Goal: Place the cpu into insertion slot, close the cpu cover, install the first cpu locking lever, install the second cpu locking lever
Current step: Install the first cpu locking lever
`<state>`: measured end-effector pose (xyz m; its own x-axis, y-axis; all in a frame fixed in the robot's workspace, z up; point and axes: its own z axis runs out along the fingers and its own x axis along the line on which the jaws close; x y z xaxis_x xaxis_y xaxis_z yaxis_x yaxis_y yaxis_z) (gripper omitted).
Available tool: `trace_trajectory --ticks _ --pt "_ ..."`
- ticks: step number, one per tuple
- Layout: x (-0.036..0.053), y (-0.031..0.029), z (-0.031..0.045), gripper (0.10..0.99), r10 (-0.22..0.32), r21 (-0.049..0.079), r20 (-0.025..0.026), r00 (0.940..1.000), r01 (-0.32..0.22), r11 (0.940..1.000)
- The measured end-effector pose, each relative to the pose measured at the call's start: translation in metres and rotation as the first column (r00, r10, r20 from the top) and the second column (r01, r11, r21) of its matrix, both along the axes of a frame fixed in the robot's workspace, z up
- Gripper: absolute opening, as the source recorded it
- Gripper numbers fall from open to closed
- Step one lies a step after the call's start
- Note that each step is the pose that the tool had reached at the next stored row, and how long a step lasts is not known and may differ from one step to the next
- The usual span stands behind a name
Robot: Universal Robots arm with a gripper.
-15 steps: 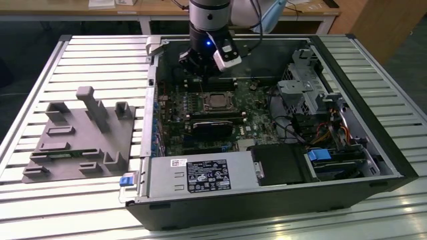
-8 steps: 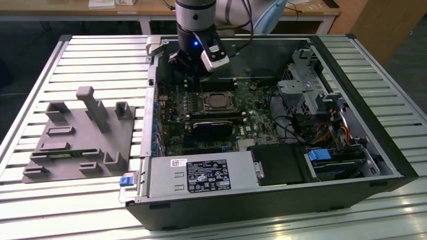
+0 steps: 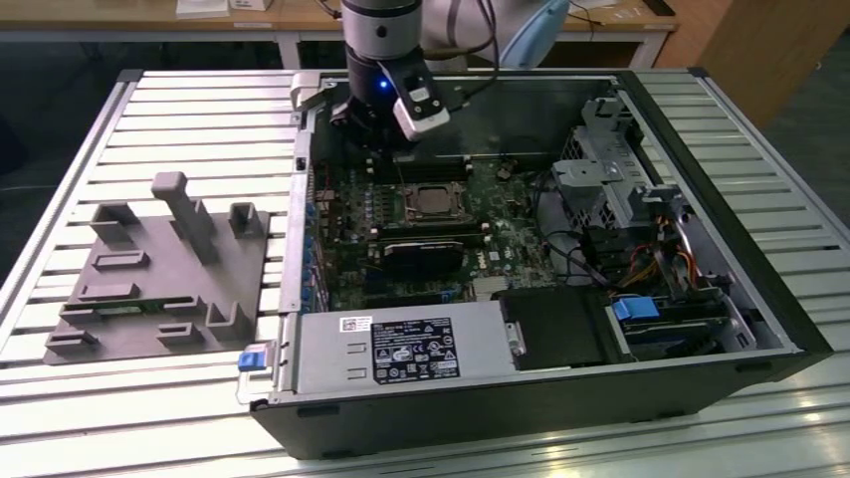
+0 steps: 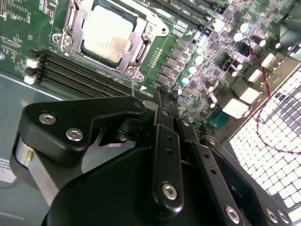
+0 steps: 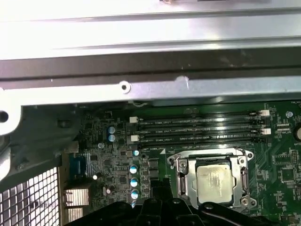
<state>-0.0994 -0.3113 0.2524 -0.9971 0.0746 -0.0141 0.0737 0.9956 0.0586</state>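
The cpu [image 3: 432, 202] lies flat in the insertion slot [image 4: 70, 21] on the green board, its silver face up. The cpu cover [image 5: 186, 175] is down around the cpu [image 5: 215, 181], framing it; in the second wrist view the cpu [image 4: 107, 32] and the cpu cover [image 4: 142, 46] look the same. My gripper [image 3: 376, 139] hangs over the far part of the board, beyond the slot and near the memory slots [image 5: 197, 129], touching nothing I can see. Its black fingers [image 4: 162, 113] look shut and empty. A thin metal rod [image 4: 133, 89] stands by the slot's corner, close to the fingertips.
The open computer case [image 3: 743, 329] lies on a slatted table [image 3: 186, 110]. A grey fixture block [image 3: 159, 269] sits at the exterior view's left. In the case are a power supply [image 3: 398, 349], a black module [image 3: 425, 254], cables [image 3: 638, 259] and a drive cage [image 3: 611, 179].
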Motion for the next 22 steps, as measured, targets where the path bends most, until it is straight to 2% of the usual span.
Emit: trace_trajectory --ticks 5,12,22 --pt "0.0 0.0074 0.0 0.118 0.0 0.0 0.0 1.0 0.0 1.0" --pt "-0.0001 0.0142 0.0 0.118 0.0 0.0 0.0 1.0 0.0 1.0" --pt "0.0042 0.0162 -0.0008 0.118 0.001 0.0 0.0 1.0 -0.001 1.0"
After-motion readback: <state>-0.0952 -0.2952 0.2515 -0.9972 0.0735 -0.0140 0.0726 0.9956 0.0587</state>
